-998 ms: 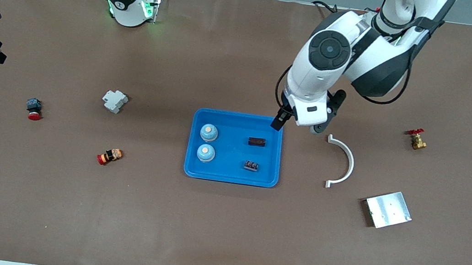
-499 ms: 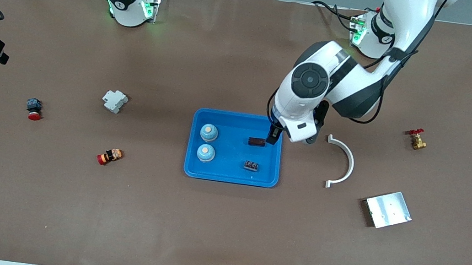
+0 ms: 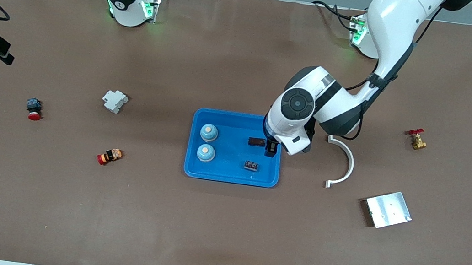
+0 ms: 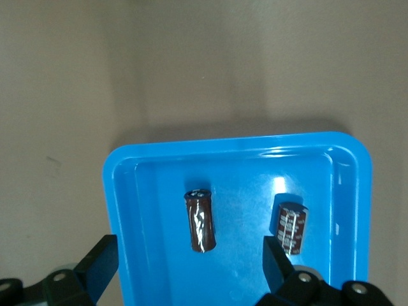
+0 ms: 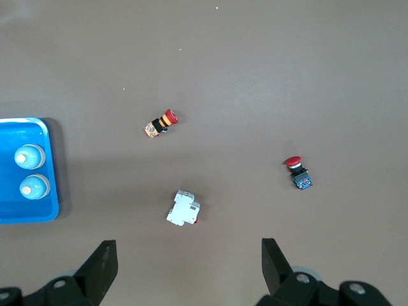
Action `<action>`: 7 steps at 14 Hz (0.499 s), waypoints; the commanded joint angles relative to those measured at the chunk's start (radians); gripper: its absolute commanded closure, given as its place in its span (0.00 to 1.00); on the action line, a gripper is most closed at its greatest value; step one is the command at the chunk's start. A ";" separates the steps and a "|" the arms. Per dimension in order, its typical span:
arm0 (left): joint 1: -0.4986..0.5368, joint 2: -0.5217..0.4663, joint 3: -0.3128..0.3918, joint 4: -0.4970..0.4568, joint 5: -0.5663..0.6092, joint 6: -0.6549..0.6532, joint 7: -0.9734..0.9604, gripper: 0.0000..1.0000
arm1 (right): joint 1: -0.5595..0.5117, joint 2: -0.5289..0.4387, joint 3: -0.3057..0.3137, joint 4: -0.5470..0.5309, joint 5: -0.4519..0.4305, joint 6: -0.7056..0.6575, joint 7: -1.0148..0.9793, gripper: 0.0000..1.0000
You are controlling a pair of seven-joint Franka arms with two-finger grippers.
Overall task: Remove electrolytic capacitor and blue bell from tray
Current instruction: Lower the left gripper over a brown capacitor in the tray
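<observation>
A blue tray (image 3: pixel 230 175) sits mid-table. It holds two blue bells (image 3: pixel 208 132) (image 3: pixel 206 152) and two dark capacitors (image 3: pixel 256 142) (image 3: pixel 251 165). My left gripper (image 3: pixel 270 149) is open and empty, low over the tray's end toward the left arm, beside the farther capacitor. In the left wrist view the gripper (image 4: pixel 188 271) straddles the tray's rim (image 4: pixel 236 143); one capacitor (image 4: pixel 200 220) lies just ahead between the fingers and the other (image 4: pixel 291 227) lies by one fingertip. My right gripper (image 5: pixel 188 268) is open and empty, high above the table, at the left edge of the front view. It sees the tray (image 5: pixel 13 210) and both bells (image 5: pixel 30 155).
Toward the right arm's end lie a white breaker (image 3: pixel 114 100), a red-and-yellow button (image 3: pixel 109 156) and a red button on a blue base (image 3: pixel 34 109). Toward the left arm's end lie a white curved bracket (image 3: pixel 342 161), a metal plate (image 3: pixel 388 209) and a brass valve (image 3: pixel 416 139).
My left arm has come down and moved from the tray's farther corner to beside the farther capacitor. The things in the tray have not moved.
</observation>
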 commanded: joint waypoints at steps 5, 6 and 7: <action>-0.043 0.081 -0.002 0.009 0.123 0.059 -0.098 0.00 | 0.127 0.068 -0.001 -0.030 0.069 0.039 0.098 0.00; -0.046 0.090 -0.002 0.008 0.131 0.080 -0.101 0.00 | 0.140 0.096 -0.001 -0.028 0.084 0.050 0.111 0.00; -0.053 0.096 -0.002 0.008 0.129 0.085 -0.103 0.00 | 0.157 0.105 -0.001 -0.028 0.086 0.070 0.113 0.00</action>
